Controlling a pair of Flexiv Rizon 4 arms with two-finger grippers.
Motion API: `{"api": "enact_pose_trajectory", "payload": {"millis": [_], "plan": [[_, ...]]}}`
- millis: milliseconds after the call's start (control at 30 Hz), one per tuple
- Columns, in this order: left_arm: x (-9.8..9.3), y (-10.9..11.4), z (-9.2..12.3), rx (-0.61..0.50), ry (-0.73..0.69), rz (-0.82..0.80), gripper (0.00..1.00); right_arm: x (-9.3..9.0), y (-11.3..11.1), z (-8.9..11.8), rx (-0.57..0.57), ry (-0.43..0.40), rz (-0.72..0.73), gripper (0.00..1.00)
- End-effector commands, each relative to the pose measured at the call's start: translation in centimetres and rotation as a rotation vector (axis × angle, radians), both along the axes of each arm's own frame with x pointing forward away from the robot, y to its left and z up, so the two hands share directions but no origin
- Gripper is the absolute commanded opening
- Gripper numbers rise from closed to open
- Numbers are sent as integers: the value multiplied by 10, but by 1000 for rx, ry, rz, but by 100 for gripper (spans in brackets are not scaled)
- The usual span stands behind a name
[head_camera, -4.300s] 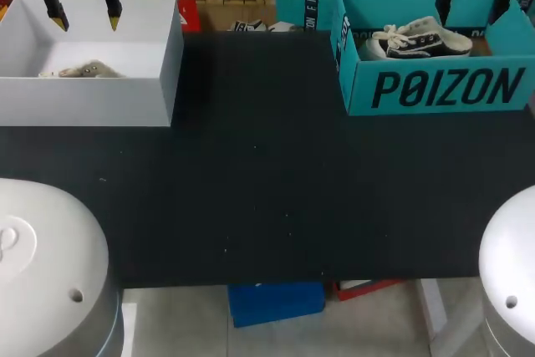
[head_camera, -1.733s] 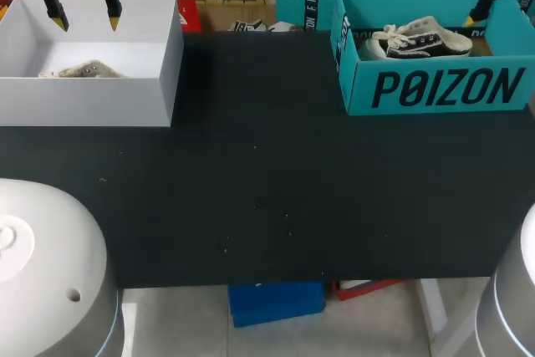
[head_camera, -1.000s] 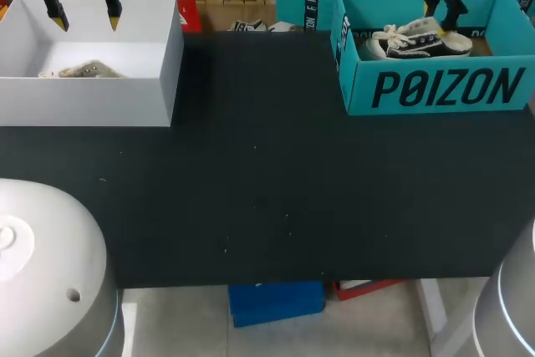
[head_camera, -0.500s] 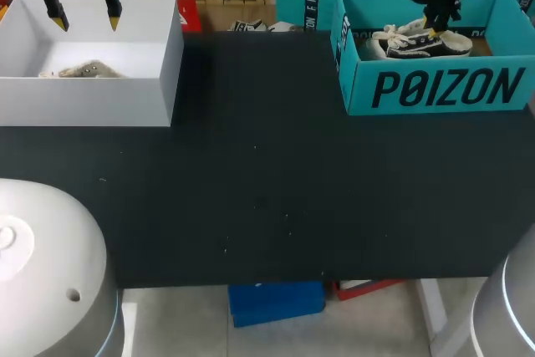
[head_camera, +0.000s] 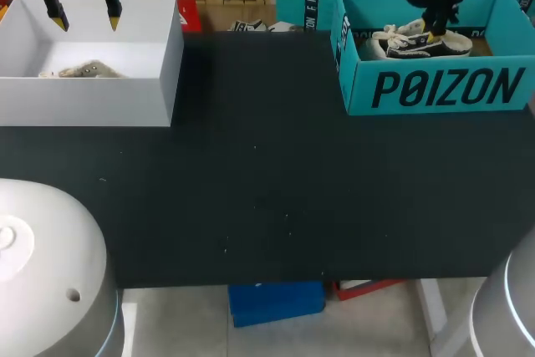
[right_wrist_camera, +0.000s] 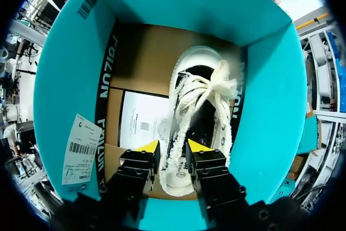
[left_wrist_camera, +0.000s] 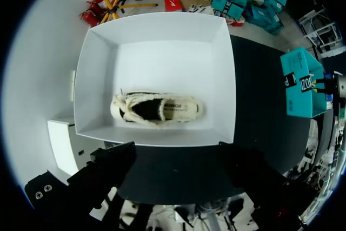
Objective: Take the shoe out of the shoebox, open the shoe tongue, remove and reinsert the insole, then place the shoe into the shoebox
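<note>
A black-and-white lace-up shoe [head_camera: 415,40] lies on its sole in the teal shoebox [head_camera: 435,89] at the table's back right. My right gripper [head_camera: 430,33] reaches down into that box. In the right wrist view its yellow tips [right_wrist_camera: 173,145] are part open at the shoe's [right_wrist_camera: 203,106] heel end, so it is not yet shut on the shoe. The laces lie ahead of the fingers. My left gripper [head_camera: 85,16] hangs open over the back rim of a white box [head_camera: 92,98] at the back left, holding nothing.
The white box [left_wrist_camera: 157,31] holds a second, cream shoe [left_wrist_camera: 157,109] lying on its sole. A paper sheet [right_wrist_camera: 143,120] lies on the teal box's floor beside the shoe. Further teal boxes [head_camera: 305,2] stand behind the table's back edge.
My right gripper has come down a little further over the shoe's heel and its fingers are closing in on it. The left arm has kept still.
</note>
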State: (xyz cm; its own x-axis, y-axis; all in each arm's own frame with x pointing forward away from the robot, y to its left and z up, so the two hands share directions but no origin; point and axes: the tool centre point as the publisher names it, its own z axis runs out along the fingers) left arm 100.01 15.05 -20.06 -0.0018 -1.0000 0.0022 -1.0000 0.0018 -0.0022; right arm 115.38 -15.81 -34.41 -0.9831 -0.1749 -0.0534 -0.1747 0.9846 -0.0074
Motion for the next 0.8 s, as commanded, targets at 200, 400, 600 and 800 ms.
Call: {"api": "enact_pose_trajectory", "payload": {"millis": [200, 400, 600, 800], "plan": [[0, 0, 0, 1, 1, 1, 100, 1, -2, -16, 9, 12, -9, 28], [0, 0, 0, 1, 1, 1, 100, 3, -6, -27, 12, 17, -9, 25], [0, 0, 0, 1, 1, 1, 100, 6, -9, -40, 17, 24, -10, 25], [0, 0, 0, 1, 1, 1, 100, 9, -6, -46, 23, 27, -11, 26]]}}
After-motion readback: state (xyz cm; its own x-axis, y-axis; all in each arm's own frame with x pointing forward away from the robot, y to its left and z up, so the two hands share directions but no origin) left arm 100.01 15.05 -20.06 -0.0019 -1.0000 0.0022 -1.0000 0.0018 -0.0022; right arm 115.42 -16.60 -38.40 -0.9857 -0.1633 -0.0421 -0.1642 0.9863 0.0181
